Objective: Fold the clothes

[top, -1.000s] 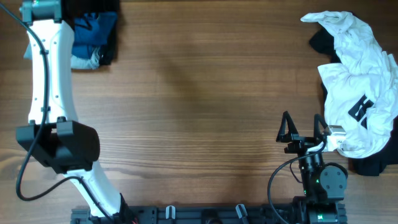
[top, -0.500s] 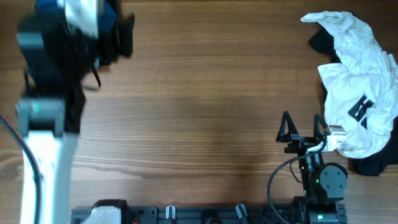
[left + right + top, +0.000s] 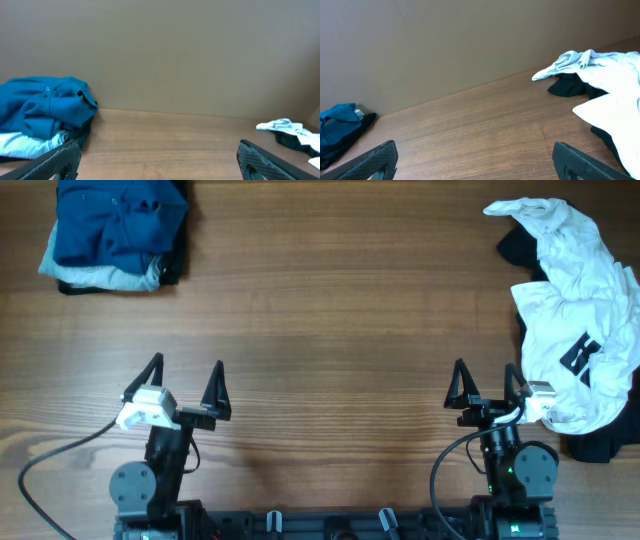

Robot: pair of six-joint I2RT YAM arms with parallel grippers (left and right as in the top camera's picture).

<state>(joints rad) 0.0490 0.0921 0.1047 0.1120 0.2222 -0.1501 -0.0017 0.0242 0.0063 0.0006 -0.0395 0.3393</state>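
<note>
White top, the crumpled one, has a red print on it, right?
No. The print on the crumpled white top is black, not red. The overhead view shows it.

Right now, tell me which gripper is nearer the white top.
Right. The right gripper sits just beside the white top; the left gripper is far across the table.

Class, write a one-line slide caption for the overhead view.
Left gripper and right gripper sit open; folded blue stack far left, crumpled white top far right.
</note>
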